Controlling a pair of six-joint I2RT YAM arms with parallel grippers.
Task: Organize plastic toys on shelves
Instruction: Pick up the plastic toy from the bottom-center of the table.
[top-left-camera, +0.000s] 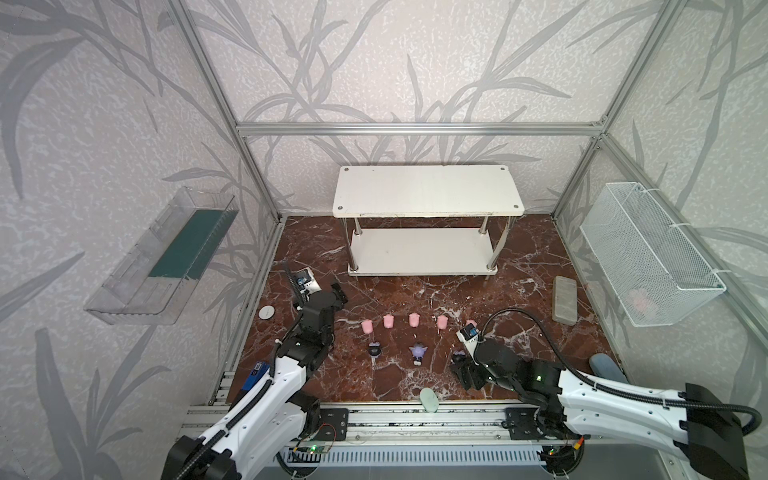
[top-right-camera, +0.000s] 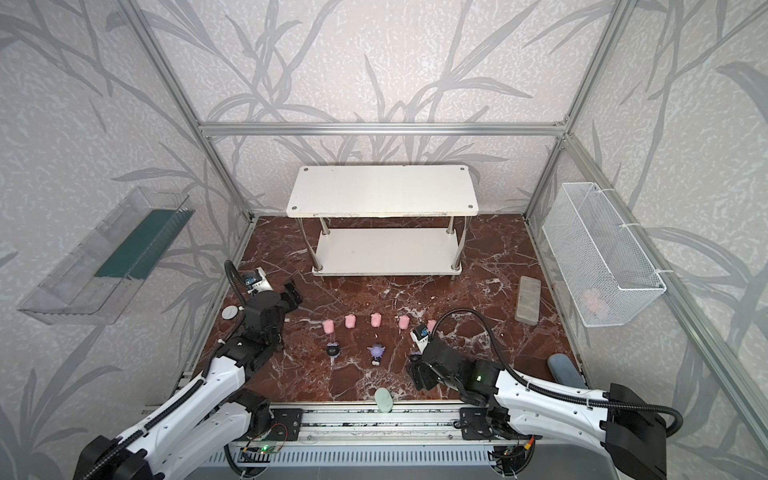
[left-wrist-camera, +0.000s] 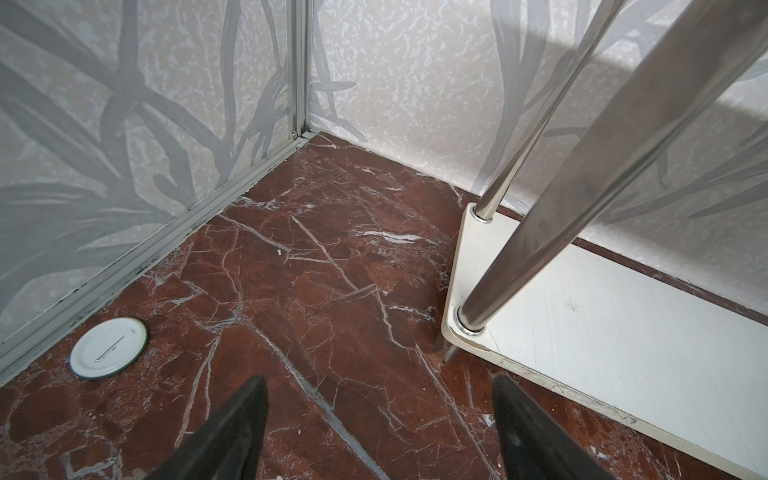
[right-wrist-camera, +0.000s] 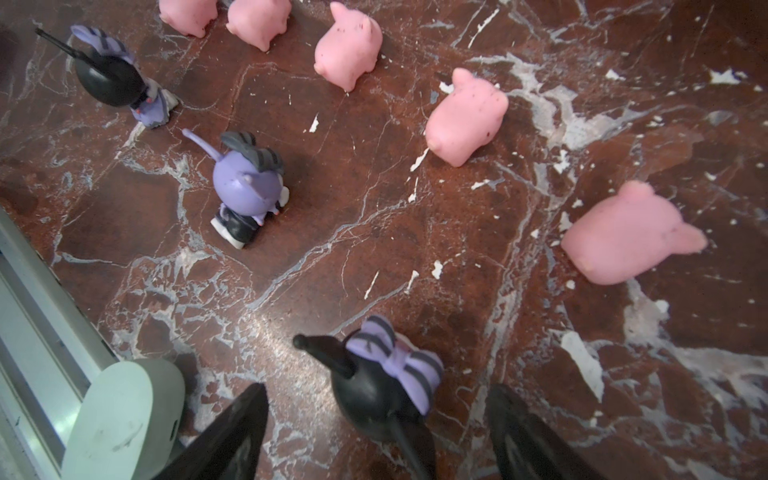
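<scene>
The white two-tier shelves (top-left-camera: 428, 195) (top-right-camera: 382, 191) stand at the back with both boards bare. On the marble floor, several pink pig toys (top-left-camera: 414, 320) (right-wrist-camera: 349, 45) form a row. In front of them stand a black figurine (top-left-camera: 375, 350), a purple figurine (top-left-camera: 418, 352) (right-wrist-camera: 247, 183) and another black figurine with a lilac bow (top-left-camera: 458, 356) (right-wrist-camera: 365, 403). My right gripper (top-left-camera: 462, 372) (right-wrist-camera: 376, 390) is open, its jaws on either side of that bow figurine without touching it. My left gripper (top-left-camera: 338, 293) (left-wrist-camera: 379, 382) is open and holds nothing, near the shelves' left front post (left-wrist-camera: 582, 199).
A white round disc (top-left-camera: 267, 311) (left-wrist-camera: 109, 341) lies by the left wall. A pale green oval (top-left-camera: 429, 400) (right-wrist-camera: 124, 419) sits at the front edge. A grey block (top-left-camera: 564, 300) lies at the right. A clear wall tray (top-left-camera: 162, 257) and a wire basket (top-left-camera: 648, 253) hang on the side walls.
</scene>
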